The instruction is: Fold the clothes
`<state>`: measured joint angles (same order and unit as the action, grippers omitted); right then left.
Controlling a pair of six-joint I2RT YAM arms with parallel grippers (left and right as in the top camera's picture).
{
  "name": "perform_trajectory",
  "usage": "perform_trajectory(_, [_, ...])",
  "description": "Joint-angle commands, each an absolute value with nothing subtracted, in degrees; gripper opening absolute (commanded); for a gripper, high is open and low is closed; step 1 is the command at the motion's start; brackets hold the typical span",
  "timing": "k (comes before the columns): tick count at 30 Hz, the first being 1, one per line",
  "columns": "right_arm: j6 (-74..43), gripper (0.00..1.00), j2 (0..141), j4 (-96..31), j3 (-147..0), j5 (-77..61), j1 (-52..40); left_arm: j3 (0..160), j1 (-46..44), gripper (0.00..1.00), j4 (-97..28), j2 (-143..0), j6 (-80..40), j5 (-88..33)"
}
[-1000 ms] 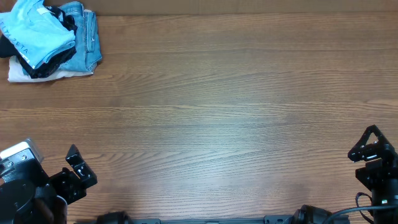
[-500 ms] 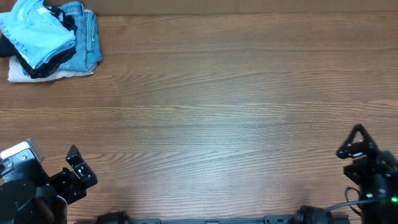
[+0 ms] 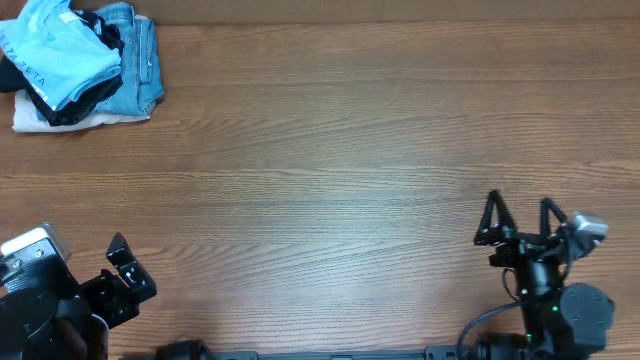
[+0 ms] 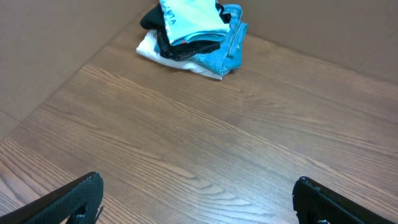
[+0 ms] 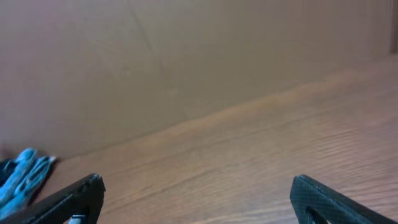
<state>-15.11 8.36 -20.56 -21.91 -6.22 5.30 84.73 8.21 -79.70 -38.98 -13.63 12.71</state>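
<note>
The clothes, a light sky-blue T-shirt point(image 3: 55, 45) with dark blue print, lie crumpled on top of a pile in the table's far left corner. In the left wrist view the T-shirt point(image 4: 189, 18) is far ahead. My left gripper point(image 3: 130, 272) sits at the near left edge, open and holding nothing, its fingers point(image 4: 87, 190) wide apart over bare wood. My right gripper point(image 3: 520, 205) stands open and holding nothing near the front right, fingertips pointing towards the far edge. In the right wrist view only a strip of the pile's blue cloth point(image 5: 22, 174) shows at the far left.
Under and beside the T-shirt lie a black garment point(image 3: 72, 108), blue denim jeans point(image 3: 142, 60) and a white cloth point(image 3: 35, 120). A brown wall point(image 5: 186, 56) borders the wooden table point(image 3: 330, 150) at the back.
My right arm has moved left from the table's right edge and turned, so both its fingers now point towards the far edge. The left arm and the pile have not moved.
</note>
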Motion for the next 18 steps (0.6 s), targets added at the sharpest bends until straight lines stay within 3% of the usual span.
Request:
perform_trajectory(1, [-13.0,1.00,4.8,-15.1,-15.7,-9.3,3.2,84.8,7.8,1.00,-79.6,-38.5,-14.8,13.7])
perform_trajectory(18, [-13.5,1.00,0.2,5.1,-0.7,-9.1,-0.1,84.8,7.8,1.00,-79.6,-38.5,-14.8,13.7])
